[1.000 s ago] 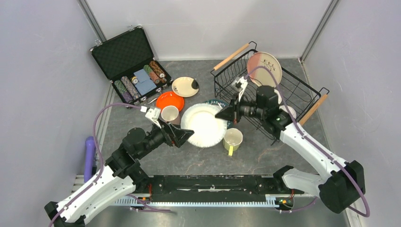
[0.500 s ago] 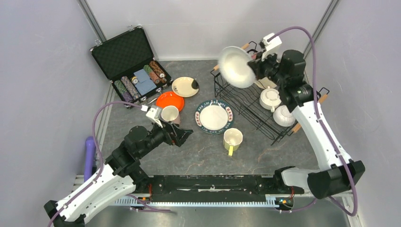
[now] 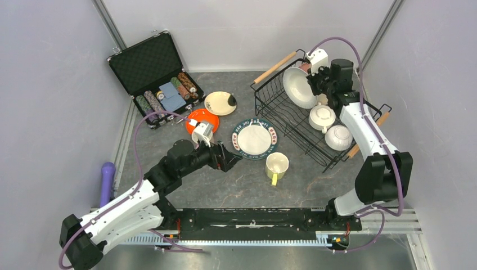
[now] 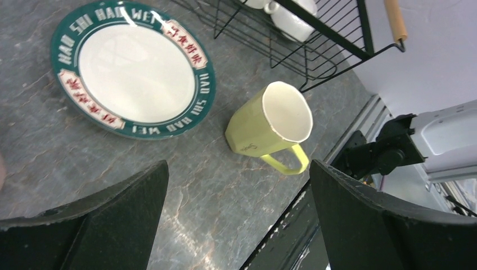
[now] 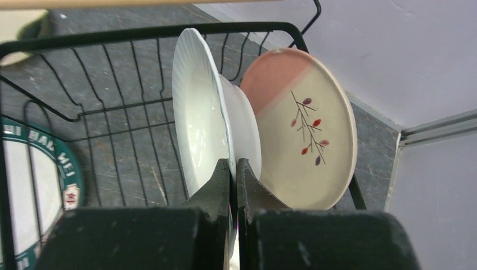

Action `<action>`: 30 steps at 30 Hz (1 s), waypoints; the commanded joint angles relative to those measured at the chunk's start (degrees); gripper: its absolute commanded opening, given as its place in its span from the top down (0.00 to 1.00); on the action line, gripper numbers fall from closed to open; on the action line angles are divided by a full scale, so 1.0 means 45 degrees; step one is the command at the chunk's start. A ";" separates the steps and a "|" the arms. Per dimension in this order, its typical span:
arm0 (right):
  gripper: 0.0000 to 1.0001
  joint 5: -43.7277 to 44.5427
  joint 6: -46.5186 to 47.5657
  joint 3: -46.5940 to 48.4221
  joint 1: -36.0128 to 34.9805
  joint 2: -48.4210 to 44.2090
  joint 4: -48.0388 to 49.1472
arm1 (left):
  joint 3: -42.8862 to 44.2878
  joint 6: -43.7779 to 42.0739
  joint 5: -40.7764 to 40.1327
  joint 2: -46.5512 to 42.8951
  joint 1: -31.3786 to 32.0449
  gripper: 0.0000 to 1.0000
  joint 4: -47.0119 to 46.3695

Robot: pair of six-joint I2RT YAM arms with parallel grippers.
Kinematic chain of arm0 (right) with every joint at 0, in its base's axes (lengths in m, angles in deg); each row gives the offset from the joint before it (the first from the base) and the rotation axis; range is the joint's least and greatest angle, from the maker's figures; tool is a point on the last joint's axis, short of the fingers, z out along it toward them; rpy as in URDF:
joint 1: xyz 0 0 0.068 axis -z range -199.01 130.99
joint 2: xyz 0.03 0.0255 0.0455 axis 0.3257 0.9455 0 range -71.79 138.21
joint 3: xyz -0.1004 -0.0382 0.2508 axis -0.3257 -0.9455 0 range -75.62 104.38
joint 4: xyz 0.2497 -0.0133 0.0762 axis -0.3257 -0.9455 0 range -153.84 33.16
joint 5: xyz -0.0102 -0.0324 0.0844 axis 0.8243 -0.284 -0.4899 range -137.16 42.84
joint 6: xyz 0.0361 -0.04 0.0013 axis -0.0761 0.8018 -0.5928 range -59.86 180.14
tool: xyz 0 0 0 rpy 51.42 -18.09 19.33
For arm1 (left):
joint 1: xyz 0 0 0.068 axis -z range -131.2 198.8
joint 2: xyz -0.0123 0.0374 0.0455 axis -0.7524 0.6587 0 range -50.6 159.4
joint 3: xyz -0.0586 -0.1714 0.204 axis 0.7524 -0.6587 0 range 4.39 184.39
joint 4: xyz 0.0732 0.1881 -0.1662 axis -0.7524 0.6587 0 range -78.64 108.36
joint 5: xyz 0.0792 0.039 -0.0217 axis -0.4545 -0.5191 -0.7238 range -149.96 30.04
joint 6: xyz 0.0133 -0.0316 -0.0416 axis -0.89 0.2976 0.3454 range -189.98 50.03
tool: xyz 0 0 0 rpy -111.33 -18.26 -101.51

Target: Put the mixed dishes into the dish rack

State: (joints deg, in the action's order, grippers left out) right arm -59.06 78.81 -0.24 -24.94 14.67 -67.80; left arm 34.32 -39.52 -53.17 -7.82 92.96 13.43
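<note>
My right gripper [image 3: 313, 79] is shut on the rim of the white plate [image 3: 298, 87], holding it on edge inside the dish rack [image 3: 292, 125]. In the right wrist view the white plate [image 5: 202, 107] stands just in front of the pink-cream plate [image 5: 306, 129], with my gripper [image 5: 233, 163] clamped on its edge. A white mug [image 3: 322, 117] and a small white bowl [image 3: 338, 136] lie in the rack. My left gripper [image 3: 230, 160] is open and empty, well above the table beside the teal-rimmed plate [image 3: 254, 138] and yellow-green mug [image 3: 277, 166]. Both show in the left wrist view: plate [image 4: 136, 70], mug [image 4: 270, 121], gripper [image 4: 237, 169].
The orange plate [image 3: 198, 117] and the cream black-spotted plate [image 3: 220, 103] lie left of the rack. An open black case [image 3: 154, 70] with poker chips stands at the back left. A purple object [image 3: 107, 180] lies by the left wall. The rack's wooden handles [image 3: 274, 67] stick out.
My right arm lifted the white plate off the teal-rimmed plate, carried it over the rack and stood it in front of the pink-cream plate. My left arm reached further toward the teal-rimmed plate.
</note>
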 commanded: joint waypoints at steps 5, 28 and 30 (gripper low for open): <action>1.00 -0.0821 0.1787 0.0172 0.0728 0.0645 0.3010 | 0.0162 -0.0096 0.1299 0.1263 0.0010 0.01 -0.2391; 1.00 -0.1928 0.0119 0.1086 0.2223 0.3743 0.3763 | 0.0770 -0.0342 0.2161 0.3070 -0.0078 0.00 -0.2426; 0.71 -0.2179 -0.0089 0.1254 0.2328 0.3841 0.3626 | 0.0755 -0.0326 0.2164 0.3056 -0.0087 0.00 -0.2431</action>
State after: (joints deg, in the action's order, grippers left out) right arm -68.22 80.96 1.42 -16.03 31.26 -56.17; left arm 35.52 -39.52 -45.41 5.80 92.85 4.79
